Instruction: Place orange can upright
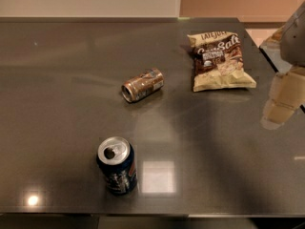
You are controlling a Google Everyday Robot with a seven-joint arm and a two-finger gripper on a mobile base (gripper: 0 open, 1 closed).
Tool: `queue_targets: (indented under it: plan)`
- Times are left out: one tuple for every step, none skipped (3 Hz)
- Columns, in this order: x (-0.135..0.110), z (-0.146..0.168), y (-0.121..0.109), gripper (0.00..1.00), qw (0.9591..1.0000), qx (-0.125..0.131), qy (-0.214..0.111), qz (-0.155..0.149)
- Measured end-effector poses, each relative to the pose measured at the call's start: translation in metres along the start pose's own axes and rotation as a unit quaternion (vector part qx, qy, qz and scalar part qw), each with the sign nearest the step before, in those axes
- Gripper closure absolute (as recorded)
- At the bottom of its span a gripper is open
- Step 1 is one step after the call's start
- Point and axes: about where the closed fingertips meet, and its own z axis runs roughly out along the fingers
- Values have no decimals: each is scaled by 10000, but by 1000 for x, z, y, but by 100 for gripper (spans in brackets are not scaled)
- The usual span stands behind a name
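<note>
Near the middle of the desk, the orange can lies on its side. Its long axis runs diagonally, and its silver end faces the near left. The can rests free on the surface with nothing touching it.

Positions relative to the orange can:
- The gripper hangs well apart to the right, at the desk's right edge. It shows as pale blocks below a grey arm segment.
- A chip bag lies flat to the right and slightly farther back, between the can and the gripper's side of the desk.
- A dark blue can stands upright nearer the camera and a little to the left, with its opened silver top showing.

Gripper state: whether the jaws are open or closed cannot be told from this view. Nothing is seen held in them.

Task progress, as a judgement: no part of the task is done. The orange can has been neither grasped nor raised. The remaining steps appear to be:
1. Bring the gripper leftward, past the chip bag, to the can.
2. Grasp the can across its body.
3. Turn it so that one end faces down.
4. Set it standing on the desk, apart from the dark blue can.
</note>
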Motion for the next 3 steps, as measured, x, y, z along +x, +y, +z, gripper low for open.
queue_targets:
  plan:
    - [-1, 0, 0, 0, 10000, 11, -8, -6]
    - [-15, 6, -10, 0, 9996, -23, -174, -227]
    - [-38, 18, -21, 0, 9974, -104, -385, -593]
